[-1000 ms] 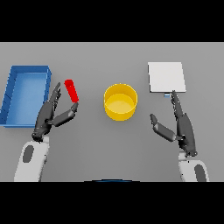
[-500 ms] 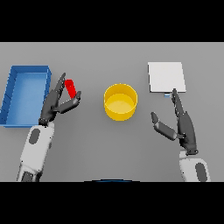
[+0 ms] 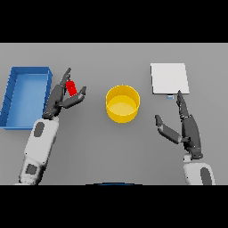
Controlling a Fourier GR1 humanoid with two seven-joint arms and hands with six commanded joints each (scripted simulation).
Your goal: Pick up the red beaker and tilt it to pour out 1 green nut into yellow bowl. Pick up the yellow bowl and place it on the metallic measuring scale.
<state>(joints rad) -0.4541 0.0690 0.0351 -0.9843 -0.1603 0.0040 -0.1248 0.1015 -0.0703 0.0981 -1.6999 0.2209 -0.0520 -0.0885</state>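
A: From the head view, the left hand (image 3: 61,99) is right up at the red beaker (image 3: 71,87), just right of the blue tray (image 3: 10,95).

B: Has it got hold of it?

A: Fingers run up the beaker's left side, the thumb reaches across below and to its right, so the beaker sits in the gap between them. The fingers look only loosely bent, spread rather than clamped. Whether they actually touch the red, I cannot tell.

B: And the beaker itself?

A: Small, only its lower end hidden behind the thumb, leaning a little. No green nut can be made out.

B: The bowl?

A: The yellow bowl (image 3: 123,110) stands on the grey table (image 3: 114,58) in the middle, well apart from both hands, upright, mouth up.

B: Right side?

A: The right hand (image 3: 189,129) is spread wide, fingers straight and pointing up toward the metallic measuring scale (image 3: 168,78), thumb stuck out to the left. It holds nothing. The longest fingertip ends just below the scale's lower edge.
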